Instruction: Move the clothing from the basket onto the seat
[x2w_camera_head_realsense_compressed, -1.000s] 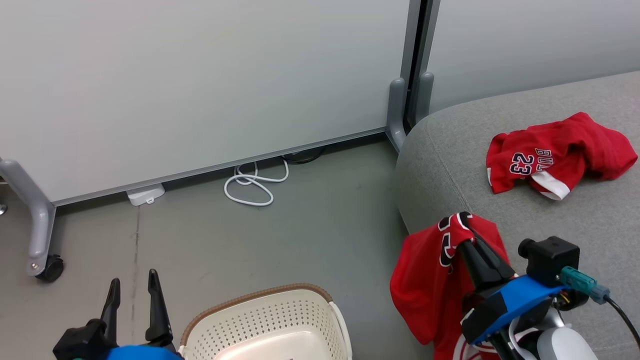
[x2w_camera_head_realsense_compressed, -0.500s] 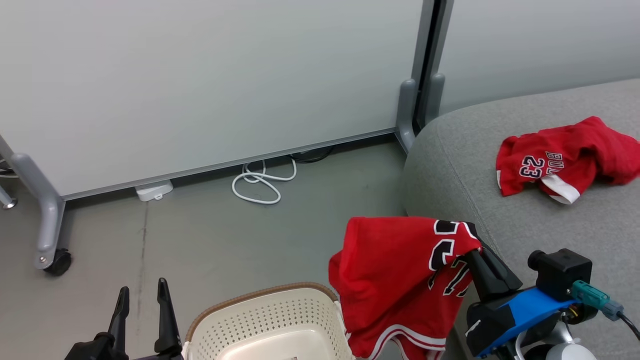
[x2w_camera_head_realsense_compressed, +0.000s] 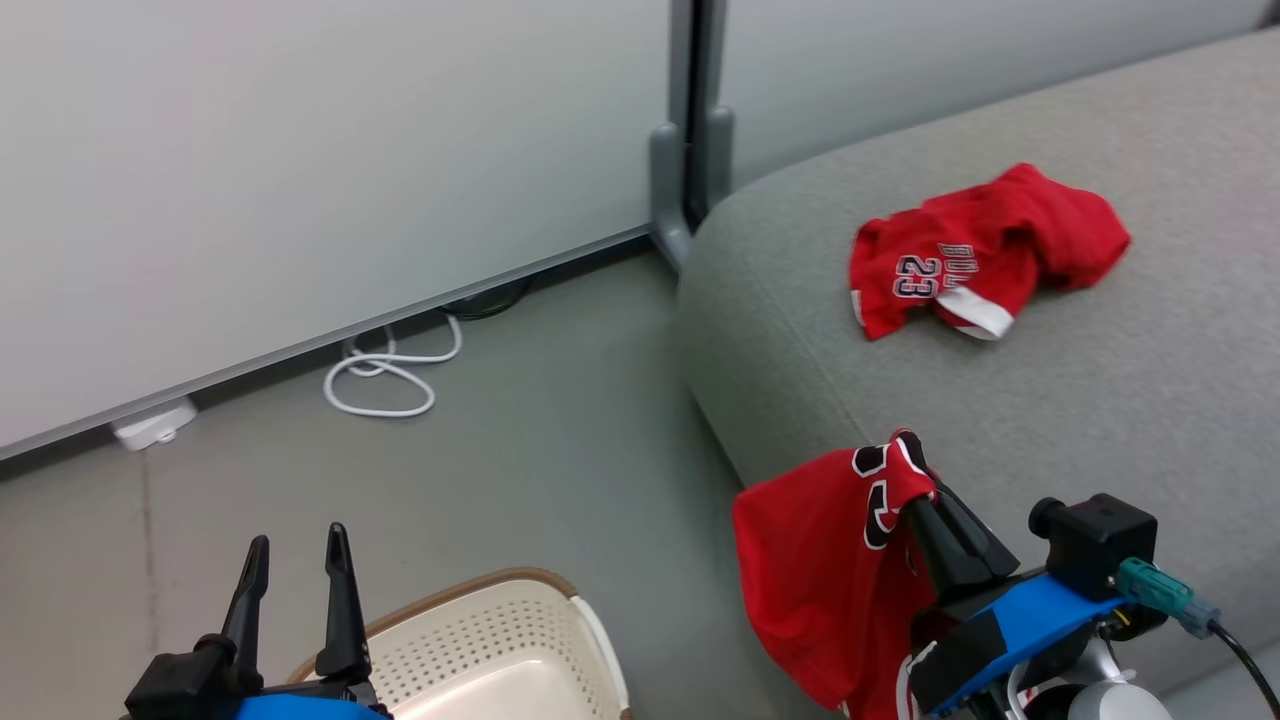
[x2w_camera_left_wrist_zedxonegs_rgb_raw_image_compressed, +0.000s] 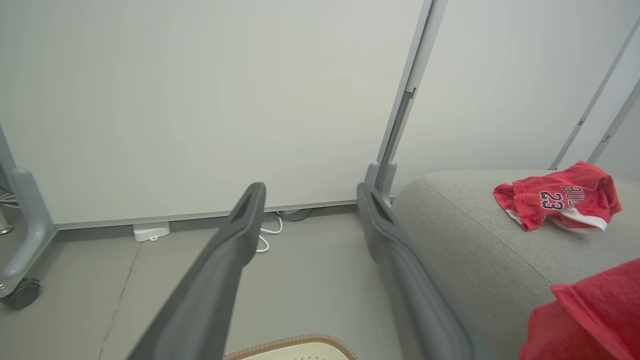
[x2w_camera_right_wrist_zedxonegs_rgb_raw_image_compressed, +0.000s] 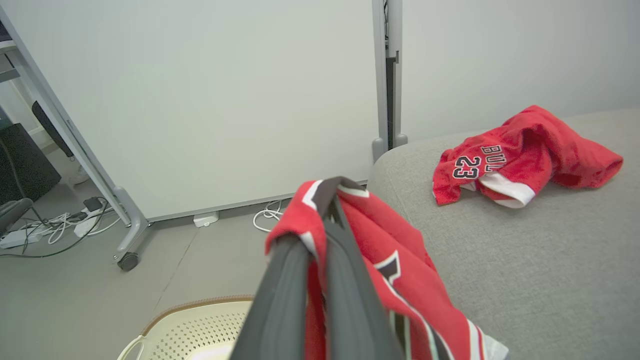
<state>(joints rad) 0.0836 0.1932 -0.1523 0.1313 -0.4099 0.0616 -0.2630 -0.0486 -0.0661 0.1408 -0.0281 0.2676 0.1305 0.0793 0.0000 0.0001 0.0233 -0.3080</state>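
One red garment (x2w_camera_head_realsense_compressed: 985, 250) marked 23 lies crumpled on the grey seat (x2w_camera_head_realsense_compressed: 1100, 400); it also shows in the left wrist view (x2w_camera_left_wrist_zedxonegs_rgb_raw_image_compressed: 560, 197) and the right wrist view (x2w_camera_right_wrist_zedxonegs_rgb_raw_image_compressed: 520, 152). My right gripper (x2w_camera_head_realsense_compressed: 915, 500) is shut on a second red garment (x2w_camera_head_realsense_compressed: 830, 570), which hangs from its fingertips beside the seat's front edge, above the floor. In the right wrist view that garment (x2w_camera_right_wrist_zedxonegs_rgb_raw_image_compressed: 395, 260) drapes over the closed fingers (x2w_camera_right_wrist_zedxonegs_rgb_raw_image_compressed: 300, 290). My left gripper (x2w_camera_head_realsense_compressed: 295, 560) stands open and empty over the cream basket (x2w_camera_head_realsense_compressed: 480, 650), whose inside looks bare.
A pale partition panel (x2w_camera_head_realsense_compressed: 300, 150) with a grey post (x2w_camera_head_realsense_compressed: 685, 130) stands behind the floor. A white cable coil (x2w_camera_head_realsense_compressed: 385, 375) and a small white box (x2w_camera_head_realsense_compressed: 150, 425) lie at its foot. In the right wrist view a caster leg (x2w_camera_right_wrist_zedxonegs_rgb_raw_image_compressed: 127, 240) and cables (x2w_camera_right_wrist_zedxonegs_rgb_raw_image_compressed: 50, 225) sit at left.
The camera has swung, so everything sits further left in the head view. The held garment, spread wide half a second ago, now hangs narrower from my right gripper. Left gripper stays open.
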